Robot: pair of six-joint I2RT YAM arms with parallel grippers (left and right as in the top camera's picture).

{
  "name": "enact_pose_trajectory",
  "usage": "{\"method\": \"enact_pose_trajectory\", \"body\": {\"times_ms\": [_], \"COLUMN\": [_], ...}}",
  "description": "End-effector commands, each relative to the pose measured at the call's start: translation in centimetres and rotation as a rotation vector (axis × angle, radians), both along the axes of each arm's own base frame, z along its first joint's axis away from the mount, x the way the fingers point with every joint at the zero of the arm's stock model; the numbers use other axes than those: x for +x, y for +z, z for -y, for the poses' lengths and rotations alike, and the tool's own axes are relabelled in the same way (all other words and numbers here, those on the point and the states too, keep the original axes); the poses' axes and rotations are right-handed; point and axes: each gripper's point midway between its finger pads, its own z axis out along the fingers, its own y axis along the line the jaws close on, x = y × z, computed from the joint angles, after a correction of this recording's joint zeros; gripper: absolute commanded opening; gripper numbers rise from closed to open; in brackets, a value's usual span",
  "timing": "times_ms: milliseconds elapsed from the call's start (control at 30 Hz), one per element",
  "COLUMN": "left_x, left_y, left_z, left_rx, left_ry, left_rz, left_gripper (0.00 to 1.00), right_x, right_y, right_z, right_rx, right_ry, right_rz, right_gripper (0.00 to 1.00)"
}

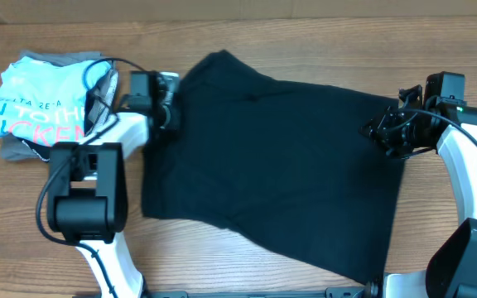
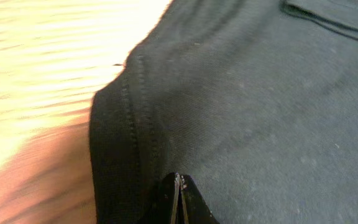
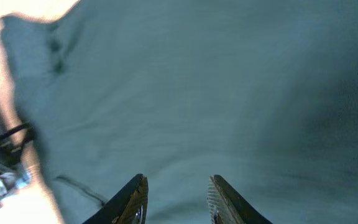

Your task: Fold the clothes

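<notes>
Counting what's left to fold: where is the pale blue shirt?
Overhead, the pale blue shirt lies bunched at the table's far-left end, beside the left gripper, left of the black garment.

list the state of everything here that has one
black garment, spread out flat, unfolded
pale blue printed shirt, roughly folded, lying on a grey garment
grey garment, mostly hidden under the printed shirt
left claw, shut, at the black garment's stitched edge
right claw, open, over the black garment

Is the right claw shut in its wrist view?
No, the right claw has its two fingers standing apart, with the black garment showing in the gap between them.
</notes>
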Motion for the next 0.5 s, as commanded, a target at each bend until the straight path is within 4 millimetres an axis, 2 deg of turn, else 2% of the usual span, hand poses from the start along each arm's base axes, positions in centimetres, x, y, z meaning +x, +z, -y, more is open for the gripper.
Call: {"method": "enact_pose_trajectory", "body": {"times_ms": [0,100,167,267,367,433,467], "left_x": [-5.5,-4.8,-4.2,-2.6,-1.7,-1.5,-1.5], "left_y": [-5.8,-3.8,-2.3,1.9,6.8,9.7,12.0], "left_z": [-7.8,-7.0,-6.7,-5.0,-3.8,-3.3,-3.0], "left_rx": [-0.025,-0.200,-0.227,-0.237,-0.228,-0.225,-0.224], "left_ry": [0.217,0.184,0.167,0.097,0.055,0.039,0.031], "left_rz": [-0.228,-0.181,-0.142,-0.044,0.058,0.114,0.153], "left_gripper": [0.04,0.04,0.05,0.14,0.28,0.34,0.37], "right_x": [-0.8,-2.1,-2.7,-3.8,-4.7,-5.4,-6.1], "right_y": [-1.3,-3.9,-5.3,-9.3,-11.6,-13.1,-14.4], "right_z": [2.4,2.4,2.3,1.3,0.6,0.9,1.8], "right_rx": [-0.137,-0.133,-0.127,-0.084,-0.065,-0.083,-0.131], "right_ry": [-0.101,-0.134,-0.137,-0.122,-0.112,-0.124,-0.179], "right_rz": [-0.062,-0.139,-0.167,-0.188,-0.188,-0.206,-0.246], "right_gripper": [0.36,0.35,0.31,0.18,0.09,0.06,0.04]}}
